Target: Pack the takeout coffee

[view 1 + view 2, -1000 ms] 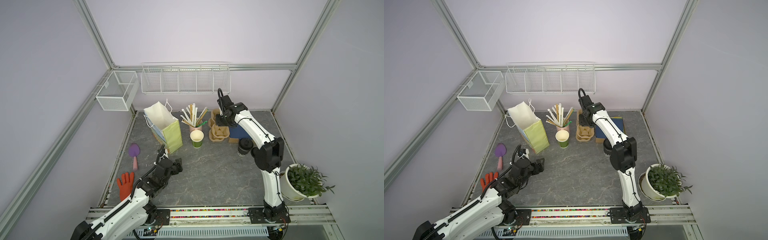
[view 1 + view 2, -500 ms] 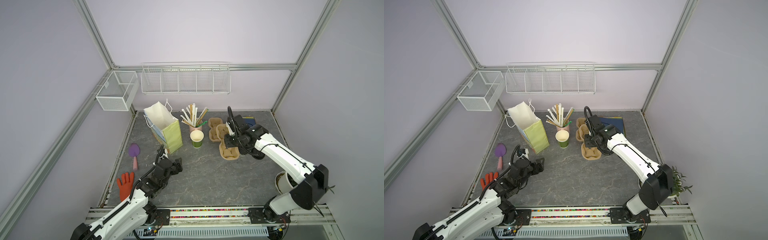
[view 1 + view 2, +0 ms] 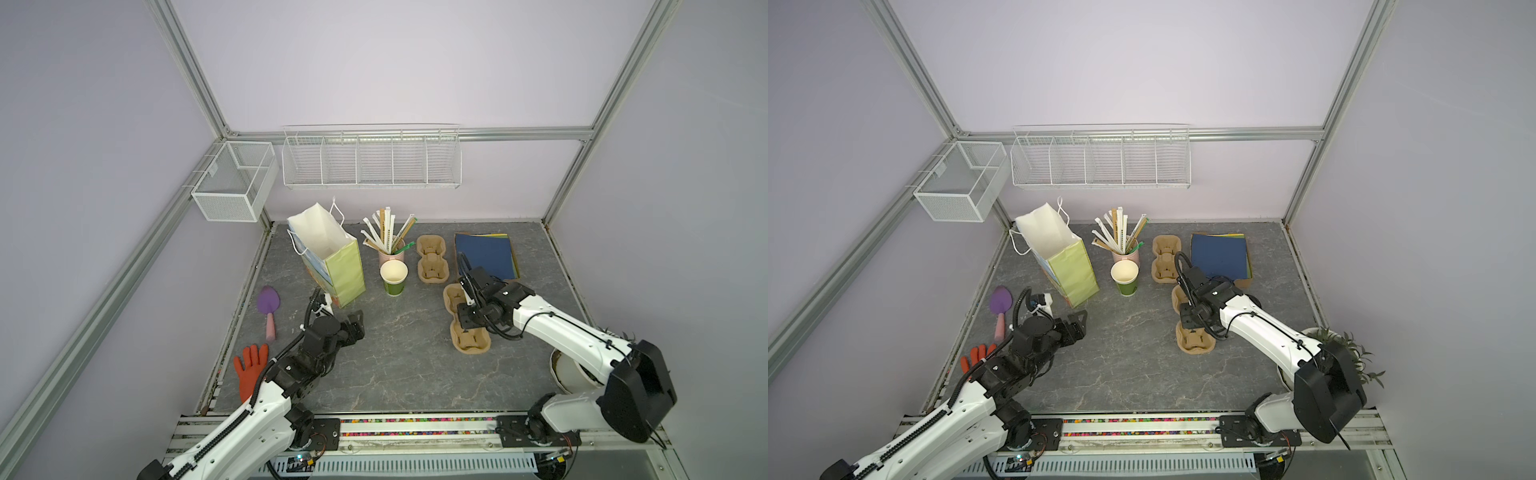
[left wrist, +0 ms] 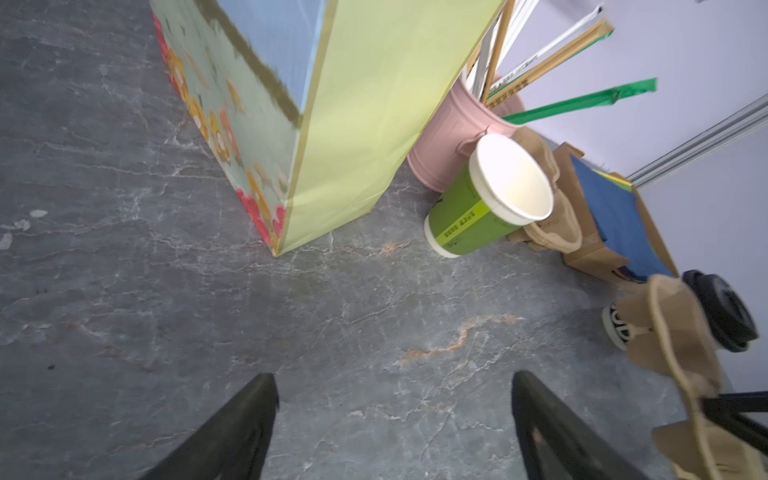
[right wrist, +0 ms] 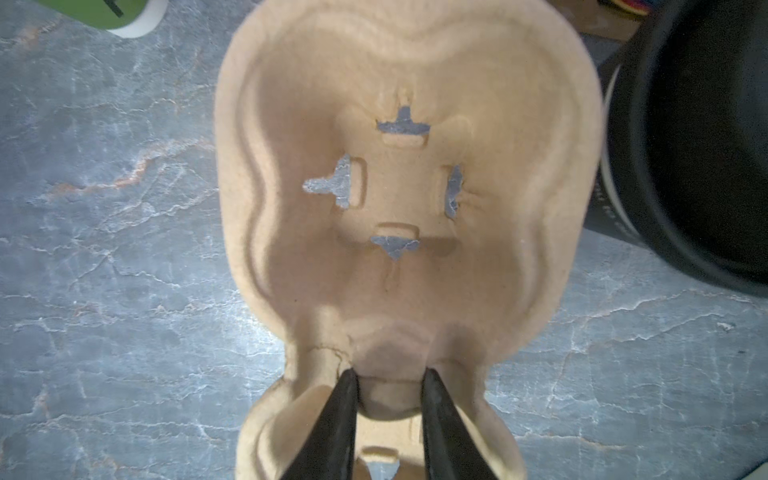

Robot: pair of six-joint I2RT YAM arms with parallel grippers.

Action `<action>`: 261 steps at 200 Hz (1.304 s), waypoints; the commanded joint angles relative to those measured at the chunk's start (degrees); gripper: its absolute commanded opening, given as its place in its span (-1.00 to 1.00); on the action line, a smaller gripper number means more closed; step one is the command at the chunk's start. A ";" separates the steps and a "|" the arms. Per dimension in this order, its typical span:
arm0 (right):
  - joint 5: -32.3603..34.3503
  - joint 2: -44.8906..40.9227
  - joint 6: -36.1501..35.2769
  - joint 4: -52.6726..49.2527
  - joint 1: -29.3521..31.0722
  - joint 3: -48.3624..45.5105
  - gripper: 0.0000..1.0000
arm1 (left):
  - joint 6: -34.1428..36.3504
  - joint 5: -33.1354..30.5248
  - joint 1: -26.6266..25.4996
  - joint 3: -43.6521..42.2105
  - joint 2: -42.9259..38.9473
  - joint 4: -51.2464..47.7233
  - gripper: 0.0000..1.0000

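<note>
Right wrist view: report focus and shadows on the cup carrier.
Right wrist view: cup carrier slightly soft, rim blurred; shadow pools in its well toward the right gripper; black cup dark, nearly featureless, cropped by the frame.

On the grey tabletop (image 3: 395, 374) a lime-green gift bag (image 3: 338, 266) stands at the back left, a pink cup of wrapped straws (image 3: 390, 254) just beside it and a green paper cup (image 3: 394, 279) right in front of that cup. Right of them a pulp cup carrier (image 3: 432, 259) lies near a stack of blue sheets (image 3: 484, 254), with a second carrier (image 3: 471, 343) further forward. A purple trowel (image 3: 268, 303) and an orange glove (image 3: 249, 370) lie along the left edge, a potted plant (image 3: 1358, 353) stands front right, and a long wire rack (image 3: 370, 160) and a mesh basket (image 3: 232, 187) hang on the walls
</note>
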 commanded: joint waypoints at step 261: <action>-2.18 -11.85 -6.22 -1.99 6.25 10.55 0.57 | -5.45 5.74 29.86 48.92 24.24 -19.88 0.45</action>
